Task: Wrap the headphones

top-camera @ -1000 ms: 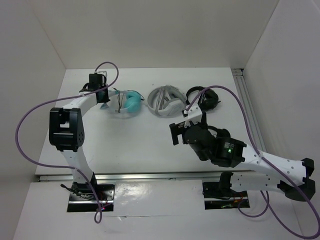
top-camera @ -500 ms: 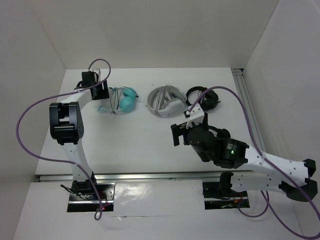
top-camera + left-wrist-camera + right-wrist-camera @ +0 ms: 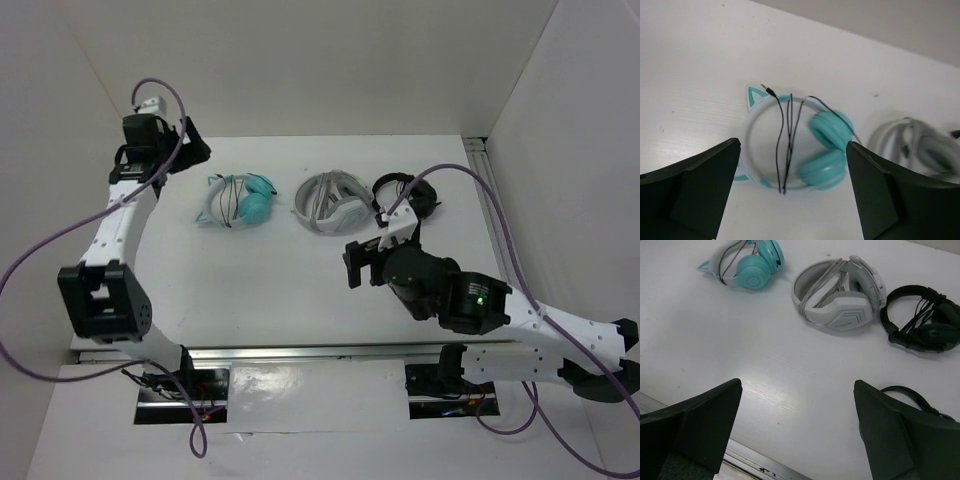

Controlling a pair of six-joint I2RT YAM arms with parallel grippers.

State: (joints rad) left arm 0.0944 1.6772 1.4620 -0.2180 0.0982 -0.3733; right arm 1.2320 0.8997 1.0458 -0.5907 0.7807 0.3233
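headphones (image 3: 830, 131) are lying flat on the table (image 3: 700, 65), cable (image 3: 779, 142) crossing the headband, just left of grey headset (image 3: 328, 206) | left gripper (image 3: 793, 196) is hovering above them, fingers spread, empty | right gripper (image 3: 797, 436) is hanging mid-table, fingers spread, empty

White-shelled left arm (image 3: 115, 215) and right arm (image 3: 560, 328) have blocky black joint housings. A thin purple cable (image 3: 441, 168) loops off each. Matte black wedge fingers (image 3: 695, 195). A small green light (image 3: 478, 297) shows at 4 o'clock overhead.
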